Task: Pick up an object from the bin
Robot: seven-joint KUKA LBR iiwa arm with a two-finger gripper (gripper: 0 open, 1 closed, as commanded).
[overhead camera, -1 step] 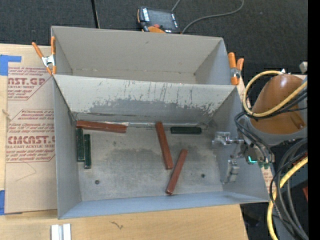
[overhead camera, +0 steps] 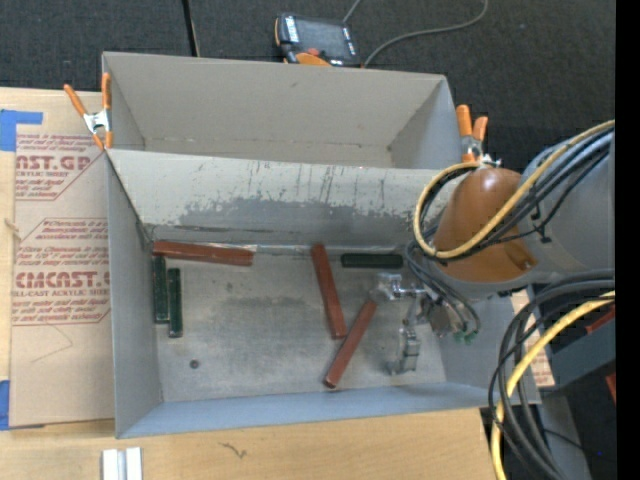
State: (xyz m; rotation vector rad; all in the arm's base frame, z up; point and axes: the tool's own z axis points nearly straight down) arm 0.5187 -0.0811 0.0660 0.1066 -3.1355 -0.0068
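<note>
Slanted brown bar (overhead camera: 350,344): lies flat on the floor of the bin (overhead camera: 250,353), right of centre, just beside the pincer (overhead camera: 406,360) and apart from it.
Its long axis: diagonal, with the low end toward the front wall and the high end toward the back and the right. Neither end is marked as a head.
Pincer: down low at the right of the floor, beside the bar, not over it and with nothing seen in its grip. Whether it is released or clenched cannot be told.
Why there: the arm comes in from the right under its orange cover (overhead camera: 478,223), so this bar is probably the nearest thing to pick.
Second brown bar (overhead camera: 328,290): steep, running from the back wall forward. Its near end meets the slanted bar's upper half, though actual contact cannot be made out.
Short dark green bar (overhead camera: 372,261): lies level along the foot of the back wall, behind the pincer.
Third brown bar (overhead camera: 203,255): runs level along the back wall at far left, well apart.
Pair of dark green bars (overhead camera: 166,298): lie side by side against the left wall, pointing front to back.
Why flat: these look like loose pieces resting wherever they settled.
</note>
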